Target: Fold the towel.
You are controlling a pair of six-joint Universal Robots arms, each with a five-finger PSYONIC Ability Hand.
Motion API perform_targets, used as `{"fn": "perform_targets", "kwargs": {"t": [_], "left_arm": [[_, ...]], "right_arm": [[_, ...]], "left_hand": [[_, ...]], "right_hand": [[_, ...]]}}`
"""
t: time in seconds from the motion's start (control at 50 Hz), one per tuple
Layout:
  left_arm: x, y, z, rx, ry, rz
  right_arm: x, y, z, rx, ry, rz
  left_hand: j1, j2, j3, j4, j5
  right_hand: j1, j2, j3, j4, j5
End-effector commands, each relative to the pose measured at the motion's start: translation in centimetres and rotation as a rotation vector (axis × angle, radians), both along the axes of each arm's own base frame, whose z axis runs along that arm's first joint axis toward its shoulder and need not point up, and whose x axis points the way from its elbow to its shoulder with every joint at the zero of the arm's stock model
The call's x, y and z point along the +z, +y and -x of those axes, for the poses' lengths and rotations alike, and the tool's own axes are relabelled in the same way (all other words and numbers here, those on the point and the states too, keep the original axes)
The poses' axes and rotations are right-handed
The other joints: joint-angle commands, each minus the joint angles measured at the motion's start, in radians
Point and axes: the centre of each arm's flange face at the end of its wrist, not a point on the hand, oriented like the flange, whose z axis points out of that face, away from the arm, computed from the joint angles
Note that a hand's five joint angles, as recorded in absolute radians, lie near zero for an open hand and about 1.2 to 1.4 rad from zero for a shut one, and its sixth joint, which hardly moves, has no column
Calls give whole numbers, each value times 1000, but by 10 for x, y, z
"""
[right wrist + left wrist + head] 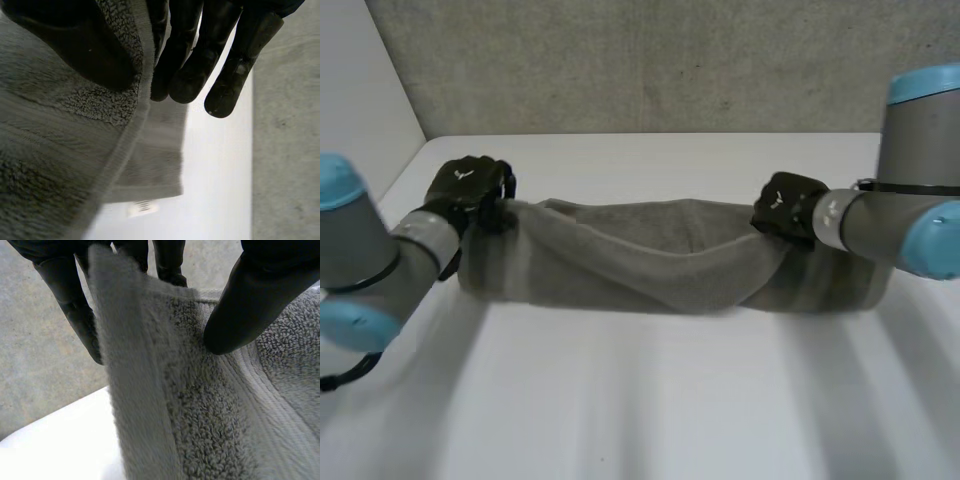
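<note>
A grey towel (650, 265) stretches across the white table (650, 400), its top layer lifted at both ends and sagging in the middle. My left hand (468, 190) grips the towel's left end. In the left wrist view the thumb (250, 300) presses the towel (200, 415) against the fingers (70, 305) behind its edge. My right hand (788, 208) holds the upper edge near the right end. In the right wrist view the towel's hem (50, 130) is pinched between the thumb (85, 45) and the fingers (195, 60). A lower layer with a white label (141, 207) lies on the table beneath.
A grey concrete wall (620, 60) rises just behind the table's far edge. Bare white tabletop extends in front of the towel toward me. Both arms reach in from the sides.
</note>
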Motion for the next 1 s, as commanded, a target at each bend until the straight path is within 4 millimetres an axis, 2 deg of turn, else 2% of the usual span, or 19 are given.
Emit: {"fn": "perform_targets", "kwargs": {"t": [0.02,0.1,0.16,0.26,0.36,0.54,0.68,0.8,0.82,0.84,0.86,0.88,0.9,0.92,0.94,0.96,0.98,1.0], "left_arm": [[-15,-45,17,15,8,48],[-24,-60,21,25,11,63],[-36,-79,27,66,11,91],[-50,-90,29,93,-33,110],[-61,-93,30,98,-75,119],[-68,-97,31,95,-79,124],[-63,-102,32,99,-66,163],[-70,-103,33,99,-66,159],[-70,-103,33,99,-64,159],[-70,-103,33,99,-64,159],[-69,-103,33,102,-61,159],[-69,-103,33,102,-61,159],[-68,-104,32,107,-59,160],[-65,-104,32,112,-57,163],[-65,-104,32,112,-57,163],[-61,-104,31,117,-54,168],[-54,-104,32,117,-45,175],[-54,-104,32,117,-45,175]], "right_arm": [[-12,-38,-25,30,-57,157],[-22,-58,-34,31,-97,253],[-30,-70,-38,32,-117,312],[-43,-80,-42,40,-140,363],[-62,-84,-43,46,-142,355],[-80,-94,-44,56,-160,392],[-88,-97,-44,55,-168,413],[-91,-101,-45,43,-206,429],[-90,-104,-45,32,-223,439],[-90,-104,-45,32,-223,439],[-87,-107,-45,22,-241,460],[-87,-107,-45,22,-241,460],[-83,-111,-45,8,-260,492],[-78,-115,-44,-7,-276,526],[-78,-115,-44,-7,-276,526],[-70,-119,-44,-30,-294,563],[-61,-122,-43,-48,-323,590],[-61,-122,-43,-48,-323,590]], "left_hand": [[35,40,18,39,27],[35,40,18,39,27],[35,40,18,39,27],[35,40,18,39,27],[35,40,18,39,27],[35,40,18,39,27],[35,40,18,39,27],[35,40,18,39,27],[35,40,18,39,27],[35,40,18,39,27],[-52,-47,-69,-48,-60],[-53,-48,-69,-49,-61],[-448,-443,-465,-444,-456],[-824,-819,-841,-820,-832],[-828,-823,-844,-824,-836],[-985,-980,-1001,-981,-993],[-1024,-1019,-1041,-1020,-1032],[-1025,-1020,-1041,-1021,-1033]], "right_hand": [[69,57,54,61,54],[69,57,54,61,54],[69,57,54,61,54],[69,57,54,61,54],[69,57,54,61,54],[69,57,54,61,54],[69,57,54,61,54],[69,57,54,61,54],[-105,-116,-119,-112,-120],[-106,-118,-121,-114,-121],[-461,-472,-475,-469,-476],[-465,-476,-479,-472,-480],[-874,-886,-889,-882,-889],[-1153,-1164,-1167,-1161,-1168],[-1153,-1164,-1167,-1161,-1168],[-1153,-1164,-1167,-1161,-1168],[-1153,-1164,-1167,-1161,-1168],[-1153,-1164,-1167,-1161,-1168]]}}
